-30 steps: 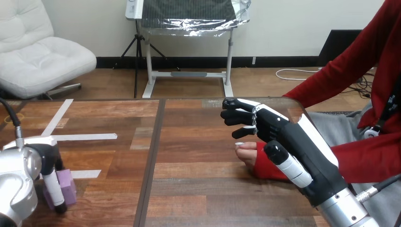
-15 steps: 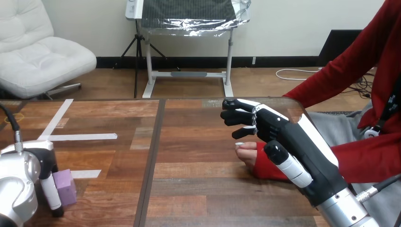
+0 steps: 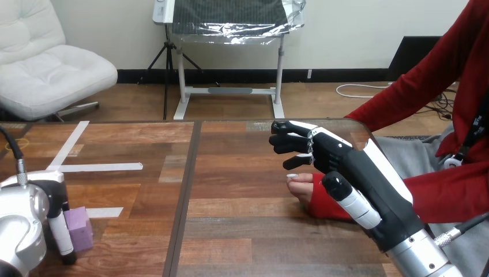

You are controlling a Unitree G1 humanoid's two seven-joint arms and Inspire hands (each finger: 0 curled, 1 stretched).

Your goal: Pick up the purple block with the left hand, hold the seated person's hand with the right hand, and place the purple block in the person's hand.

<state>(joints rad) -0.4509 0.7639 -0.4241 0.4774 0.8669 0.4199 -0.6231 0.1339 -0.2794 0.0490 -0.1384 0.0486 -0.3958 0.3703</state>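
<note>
We locate the purple block (image 3: 80,226) on the wooden table (image 3: 230,231), touching the left hand (image 3: 56,196) on its right side, grasp apparently unconfirmed, while the right hand (image 3: 346,167), loosely spread, hangs over the person's hand (image 3: 301,186).

Bright, even light lies on the wooden table (image 3: 242,231); my silver left forearm (image 3: 20,231) glints, and shadows are soft.

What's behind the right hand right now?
The person's hand, resting on the table, fingertips showing past the right hand. The rest is covered, so whether they touch cannot be told.
</note>
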